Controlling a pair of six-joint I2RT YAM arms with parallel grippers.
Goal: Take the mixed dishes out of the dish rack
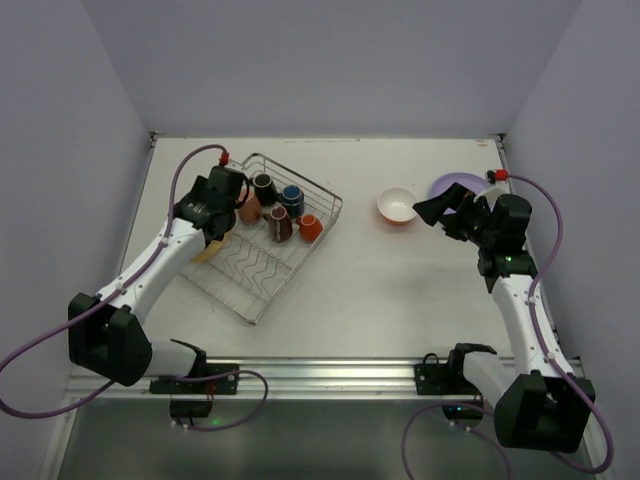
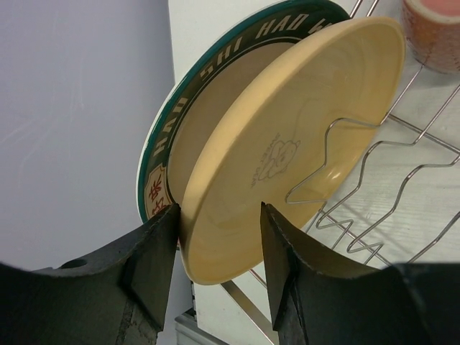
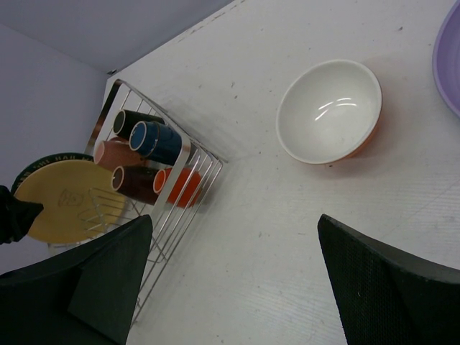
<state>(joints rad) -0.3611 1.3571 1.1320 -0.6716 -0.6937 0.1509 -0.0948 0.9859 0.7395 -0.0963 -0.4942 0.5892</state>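
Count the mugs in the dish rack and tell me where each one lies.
5, all lying clustered at the dish rack's far end: black mug and blue-lined mug farthest back, pink mug left, brown mug middle, orange mug right. None seems hidden.

Yellow plate (image 2: 287,144) hides most of the green-rimmed plate (image 2: 159,144) behind it. Pink mug (image 2: 435,32) and lavender plate (image 3: 451,57) are cut off at view edges.
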